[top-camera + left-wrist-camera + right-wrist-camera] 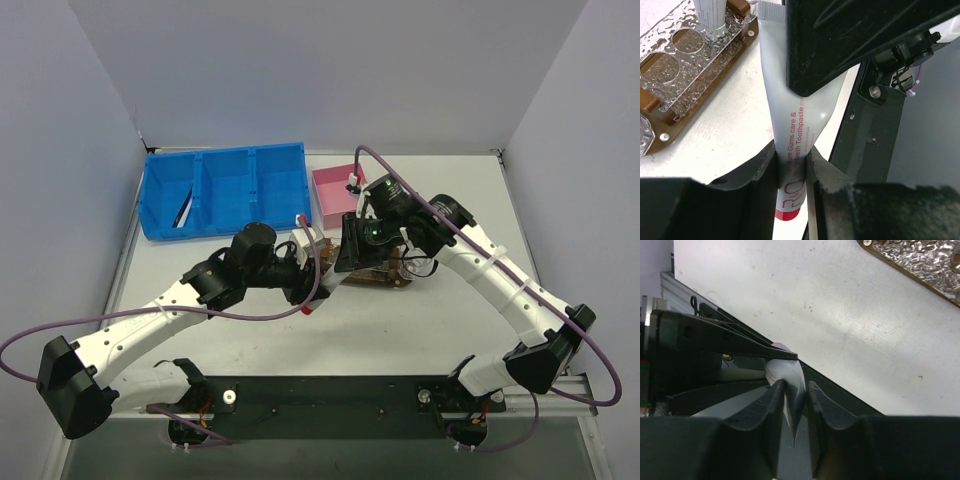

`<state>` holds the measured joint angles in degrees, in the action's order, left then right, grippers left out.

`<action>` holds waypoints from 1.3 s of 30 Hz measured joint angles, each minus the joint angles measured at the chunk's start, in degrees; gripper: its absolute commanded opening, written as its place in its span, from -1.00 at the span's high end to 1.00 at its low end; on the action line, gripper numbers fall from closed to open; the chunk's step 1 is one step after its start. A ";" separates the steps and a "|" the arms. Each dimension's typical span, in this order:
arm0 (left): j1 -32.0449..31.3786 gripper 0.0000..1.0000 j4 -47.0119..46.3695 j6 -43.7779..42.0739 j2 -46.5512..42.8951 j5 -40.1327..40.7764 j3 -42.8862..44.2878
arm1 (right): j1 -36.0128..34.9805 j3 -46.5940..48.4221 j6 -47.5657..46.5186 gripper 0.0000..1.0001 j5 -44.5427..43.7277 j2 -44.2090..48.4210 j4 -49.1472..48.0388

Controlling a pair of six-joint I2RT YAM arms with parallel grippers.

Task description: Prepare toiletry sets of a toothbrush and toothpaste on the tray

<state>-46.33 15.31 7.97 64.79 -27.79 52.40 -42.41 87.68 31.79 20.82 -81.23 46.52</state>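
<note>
A white toothpaste [789,115] tube with a red-pink cap [308,308] hangs in the air between my two grippers. My left gripper [791,159] is shut on its cap end. My right gripper [796,390] is closed on the tube's flat end [794,400], its black fingers [850,45] covering the upper part in the left wrist view. The dark brown tray [385,281] lies just right of the tube under the right wrist. It carries a clear holder [685,65] with round holes, and a white tube [712,12] stands in one. The tray's end shows in the right wrist view [920,260].
A blue compartmented bin [225,190] stands at the back left with a dark stick-like item inside. A pink square box [335,188] stands behind the tray. A clear cup [420,265] sits by the tray's right end. Both arms meet at mid table.
</note>
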 measured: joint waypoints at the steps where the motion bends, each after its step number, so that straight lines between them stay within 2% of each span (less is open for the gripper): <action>1: 0.00 0.69 0.00 0.02 0.02 0.02 -0.04 | 0.00 0.00 -0.17 0.96 0.33 -0.04 -0.15; 4: 0.00 0.46 0.07 0.33 0.04 0.17 -0.20 | -0.02 0.02 0.11 1.00 1.36 -0.20 -0.74; 5: 0.00 0.25 0.04 0.39 0.04 0.26 -0.20 | -0.02 0.02 0.15 1.00 1.49 -0.22 -0.81; 9: 0.15 -0.22 -0.11 1.01 0.04 1.53 -0.20 | -0.02 0.02 0.15 1.00 1.46 -0.22 -1.01; 11: 0.61 -0.29 -0.17 1.77 0.00 2.89 -0.20 | -0.02 0.02 -0.09 1.00 0.50 -0.22 -0.76; 14: 2.05 -0.61 -0.15 3.15 -0.31 4.31 -0.20 | 0.00 0.07 -0.13 1.00 -1.40 -0.09 -0.74; 20: 8.74 -0.68 -0.15 8.22 -2.93 6.40 -0.07 | 0.04 1.18 -1.18 1.00 -9.09 2.16 1.22; 27: 18.36 -0.68 0.37 17.18 -4.09 13.07 1.81 | 0.04 7.72 -3.48 1.00 -22.58 4.52 3.23; 33: 24.37 -0.68 3.32 21.14 -4.04 17.20 3.80 | 0.04 15.08 -7.93 1.00 -31.43 -0.61 3.67; 39: 25.53 -0.68 8.87 20.74 -4.09 20.61 6.34 | 0.04 16.39 -11.74 1.00 -35.91 -7.50 3.72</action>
<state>-20.80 24.18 28.71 60.71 -7.18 58.74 -42.37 104.07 20.05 -15.09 -88.73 50.24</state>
